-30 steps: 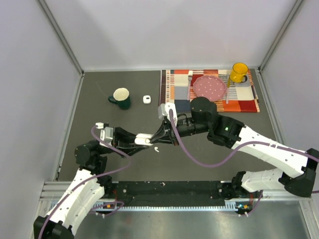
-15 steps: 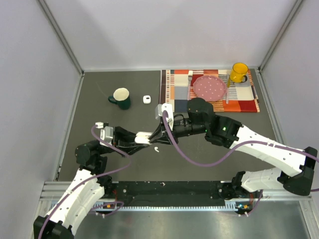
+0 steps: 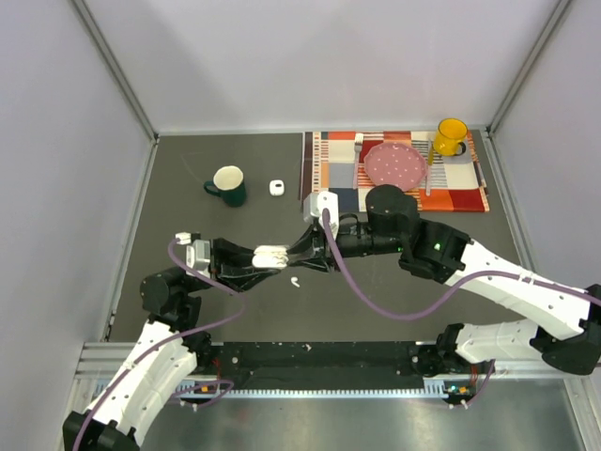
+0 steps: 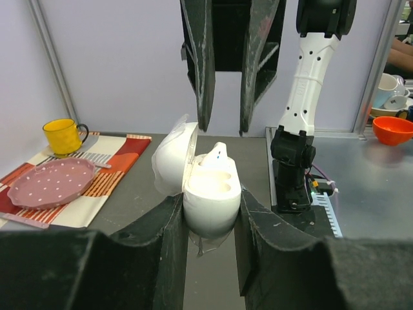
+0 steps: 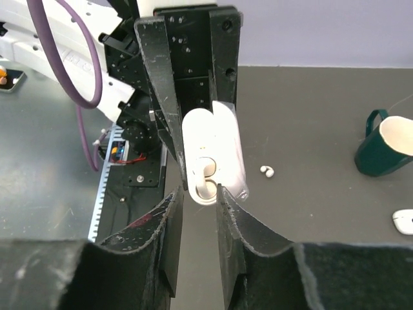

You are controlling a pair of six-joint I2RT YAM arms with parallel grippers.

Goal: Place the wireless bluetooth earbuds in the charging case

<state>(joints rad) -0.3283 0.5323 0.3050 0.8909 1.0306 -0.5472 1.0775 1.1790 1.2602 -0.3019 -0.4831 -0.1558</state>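
Right now I am clamping the charging case between the pads of my left gripper, in the air on the near side of the green mug and slightly to its right. The case's long axis is running in line with my left fingers. Its open mouth is facing my right gripper, and its lid is swinging out toward the mug's side. One earbud is sitting in a socket, its end poking out of the mouth. My right fingers are standing parted with nothing between them, their tips just off the mouth. My left forearm is reaching out high above the table, pointing right. My right arm is folding across from the other side, wrist pointing left, so the grippers are meeting tip to tip. A loose earbud is lying on the table, farther from the mug than the case. A small white object is resting just right of the mug.
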